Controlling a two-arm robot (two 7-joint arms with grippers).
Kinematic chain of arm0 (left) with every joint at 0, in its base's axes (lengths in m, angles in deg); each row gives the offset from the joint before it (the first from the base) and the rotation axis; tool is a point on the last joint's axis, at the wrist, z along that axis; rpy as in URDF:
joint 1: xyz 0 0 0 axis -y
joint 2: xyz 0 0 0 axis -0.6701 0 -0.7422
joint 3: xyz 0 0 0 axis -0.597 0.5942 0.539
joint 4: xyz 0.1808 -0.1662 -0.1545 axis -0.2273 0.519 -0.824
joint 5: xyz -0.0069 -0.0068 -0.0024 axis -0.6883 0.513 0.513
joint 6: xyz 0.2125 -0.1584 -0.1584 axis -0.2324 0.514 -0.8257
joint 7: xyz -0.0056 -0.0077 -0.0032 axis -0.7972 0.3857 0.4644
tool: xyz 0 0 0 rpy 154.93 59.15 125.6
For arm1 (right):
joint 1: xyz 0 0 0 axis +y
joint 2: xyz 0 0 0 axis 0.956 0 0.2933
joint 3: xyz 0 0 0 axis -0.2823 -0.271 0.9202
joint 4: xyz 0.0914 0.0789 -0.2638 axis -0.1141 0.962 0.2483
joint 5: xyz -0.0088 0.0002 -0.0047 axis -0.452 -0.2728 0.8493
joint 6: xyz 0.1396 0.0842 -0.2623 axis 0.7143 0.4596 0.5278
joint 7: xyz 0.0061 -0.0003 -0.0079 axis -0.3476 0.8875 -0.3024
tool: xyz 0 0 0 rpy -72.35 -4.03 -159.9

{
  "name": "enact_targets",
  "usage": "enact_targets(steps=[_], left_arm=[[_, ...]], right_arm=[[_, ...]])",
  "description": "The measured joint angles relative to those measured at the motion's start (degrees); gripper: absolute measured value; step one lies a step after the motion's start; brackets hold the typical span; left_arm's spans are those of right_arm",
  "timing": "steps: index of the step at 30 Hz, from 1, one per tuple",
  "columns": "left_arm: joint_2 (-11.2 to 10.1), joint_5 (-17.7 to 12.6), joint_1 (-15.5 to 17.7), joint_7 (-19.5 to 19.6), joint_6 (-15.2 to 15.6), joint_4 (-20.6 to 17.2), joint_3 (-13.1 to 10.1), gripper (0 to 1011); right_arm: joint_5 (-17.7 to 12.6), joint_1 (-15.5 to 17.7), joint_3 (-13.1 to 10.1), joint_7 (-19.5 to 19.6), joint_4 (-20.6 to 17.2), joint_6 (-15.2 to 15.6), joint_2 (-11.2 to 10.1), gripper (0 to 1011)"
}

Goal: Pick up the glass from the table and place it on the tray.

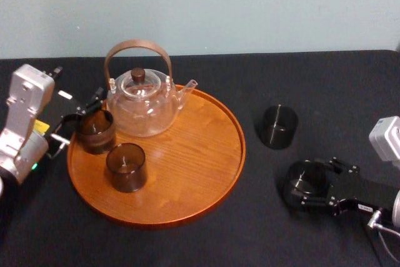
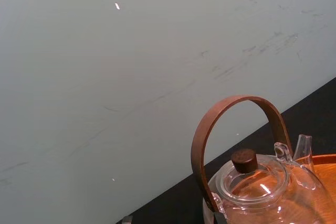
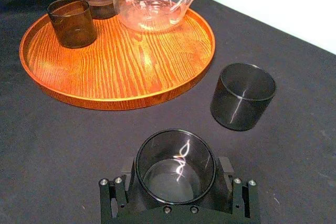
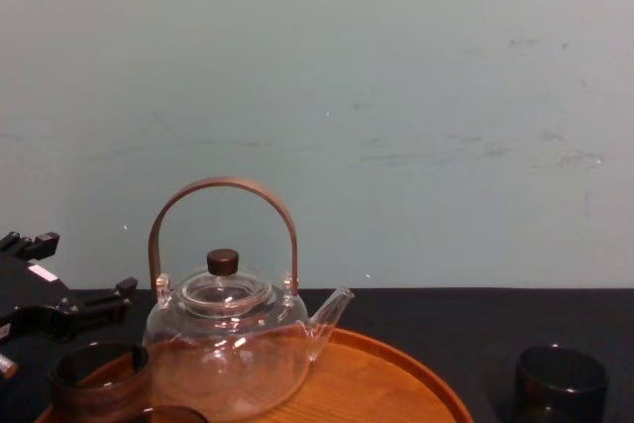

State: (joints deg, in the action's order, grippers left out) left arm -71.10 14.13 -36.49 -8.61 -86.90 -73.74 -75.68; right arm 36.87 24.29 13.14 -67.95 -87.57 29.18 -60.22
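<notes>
Black table [image 1: 337, 79], right jaws open around glass [image 3: 176, 161], tray [image 3: 121, 72] apart

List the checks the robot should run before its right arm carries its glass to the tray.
1. Near glass upright inside right end effector: ok.
2. Near glass lifted off the table: cannot tell.
3. Bare tray floor for landing: ok, front and right part free.
4. Other table glass off the path: probably ok; it stands apart, farther back.
5. Left end effector clear of tray: not ok; it is at the edge glass on the tray's left side.
6. Teapot away from landing spot: ok, at tray's back.
</notes>
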Motion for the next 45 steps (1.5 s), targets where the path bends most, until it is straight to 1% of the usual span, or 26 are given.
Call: enact_targets(steps=[4,8,18,20,21,24,45], left_arm=[[0.00,0.00,0.00,0.00,0.00,0.00,0.00,1001],[0.00,0.00,0.00,0.00,0.00,0.00,0.00,1001],[0.00,0.00,0.00,0.00,0.00,0.00,0.00,1001],[0.00,0.00,0.00,0.00,0.00,0.00,0.00,1001],[0.00,0.00,0.00,0.00,0.00,0.00,0.00,1001],[0.00,0.00,0.00,0.00,0.00,0.00,0.00,1001],[0.00,0.00,0.00,0.00,0.00,0.00,0.00,1001]], right_arm=[[0.15,-0.64,0.63,-0.08,0.28,0.22,0.19,1003],[0.94,-1.03,1.34,-0.06,0.32,0.00,0.17,1002],[0.86,-0.95,1.18,-0.05,0.29,0.00,0.13,1003],[0.81,-0.94,1.13,-0.04,0.28,0.00,0.12,979],[0.79,-0.93,1.12,-0.04,0.27,0.00,0.12,943],[0.74,-0.92,1.09,-0.05,0.25,0.00,0.12,904],[0.56,-0.85,0.98,-0.04,0.22,0.00,0.12,903]])
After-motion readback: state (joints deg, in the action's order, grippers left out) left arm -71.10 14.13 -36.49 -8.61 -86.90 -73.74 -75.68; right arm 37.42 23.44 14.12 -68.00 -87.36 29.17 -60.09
